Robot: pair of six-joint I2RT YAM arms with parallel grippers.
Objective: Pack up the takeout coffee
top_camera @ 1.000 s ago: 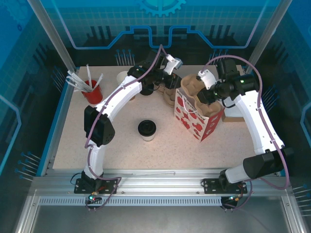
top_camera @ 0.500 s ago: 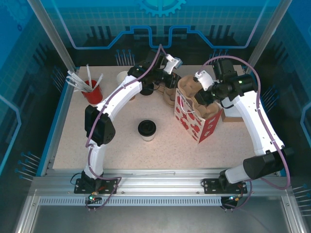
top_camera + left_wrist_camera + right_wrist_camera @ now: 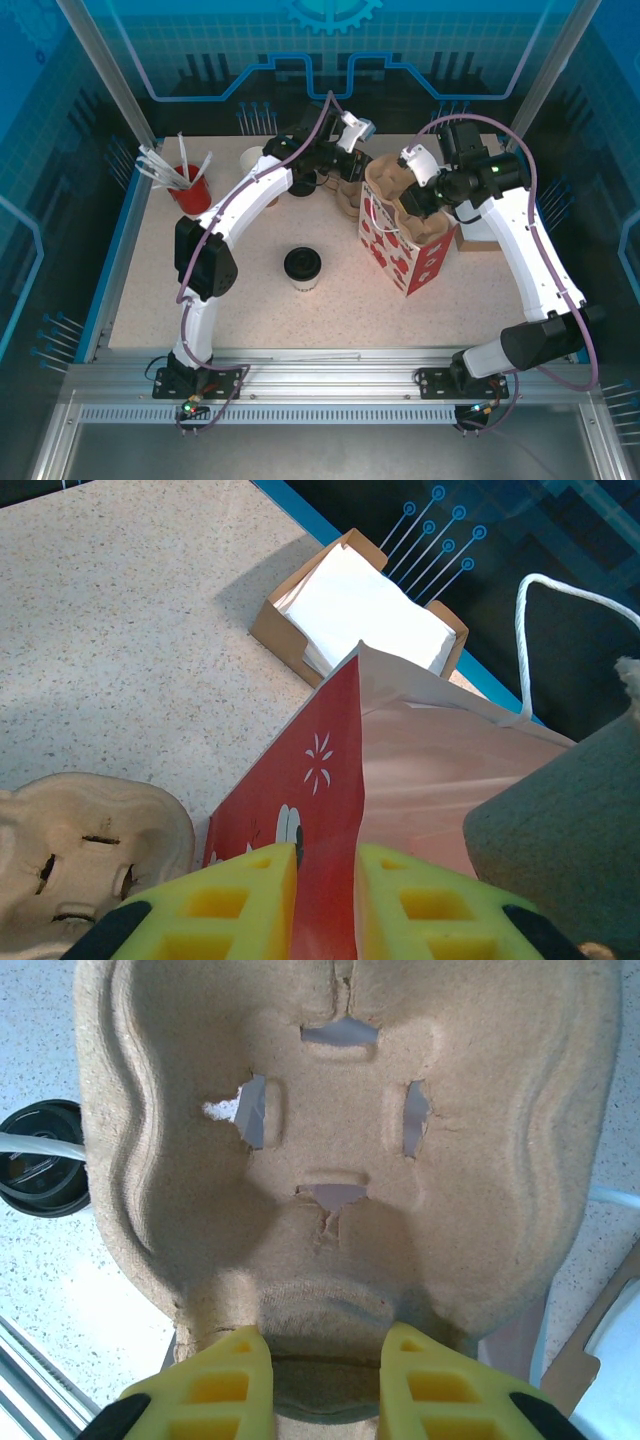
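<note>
The left claw [image 3: 325, 858] pinches the red strawberry-print paper bag [image 3: 325, 750] by its rim. The right claw [image 3: 325, 1338] seemingly grips the brown moulded-pulp cup carrier [image 3: 330, 1110] sitting in its mouth. The black-lidded pale paper takeout coffee [image 3: 302, 267] stands apart at the tabletop [image 3: 250, 310] centre, and a cardboard box of white napkins [image 3: 280, 650] sits behind the bag.

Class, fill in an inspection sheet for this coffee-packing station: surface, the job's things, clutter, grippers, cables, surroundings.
Surface: speckled table, no spills seen.
Job's things: takeout coffee upright, lidded, alone mid-table, outside the strawberry-print bag.
Clutter: red cup of straws, white paper cup, napkin box.
Grippers: left gripper pinches the bag's rim; right gripper grips the pulp cup carrier at the bag's mouth.
Cables: purple cables loop along both arms, off the table.
Surroundings: blue printed walls; aluminium rail at the near edge.
</note>
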